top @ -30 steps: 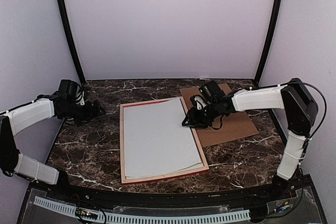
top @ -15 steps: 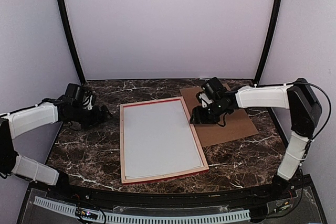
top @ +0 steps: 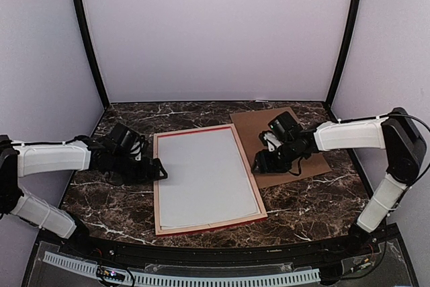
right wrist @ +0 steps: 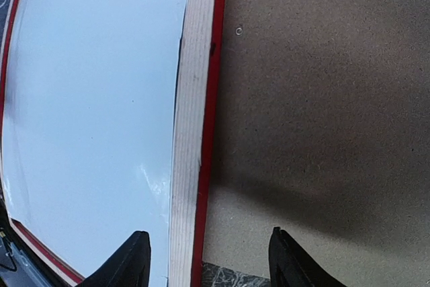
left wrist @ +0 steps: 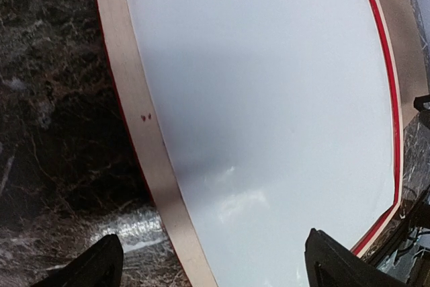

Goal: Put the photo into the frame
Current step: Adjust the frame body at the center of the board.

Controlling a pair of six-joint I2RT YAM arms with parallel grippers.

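The frame (top: 156, 189) lies back side up in the middle of the table, pale wood rails with a red edge. A white sheet (top: 205, 176) lies flat inside it; the photo's printed side does not show, and I cannot tell whether this sheet is its back. My left gripper (top: 160, 169) is open at the frame's left rail (left wrist: 144, 139), its fingers either side of the rail and the sheet (left wrist: 269, 99). My right gripper (top: 257, 164) is open over the right rail (right wrist: 195, 132), holding nothing.
A brown backing board (top: 295, 156) lies flat just right of the frame, partly under my right gripper, and fills the right of the right wrist view (right wrist: 322, 99). Dark marble table (top: 114, 199) surrounds the frame. Walls close the back and sides.
My right gripper opened and let go of the sheet's far right corner; the sheet dropped flat into the frame. The right arm drew back rightwards. My left arm swung right to the frame's left rail.
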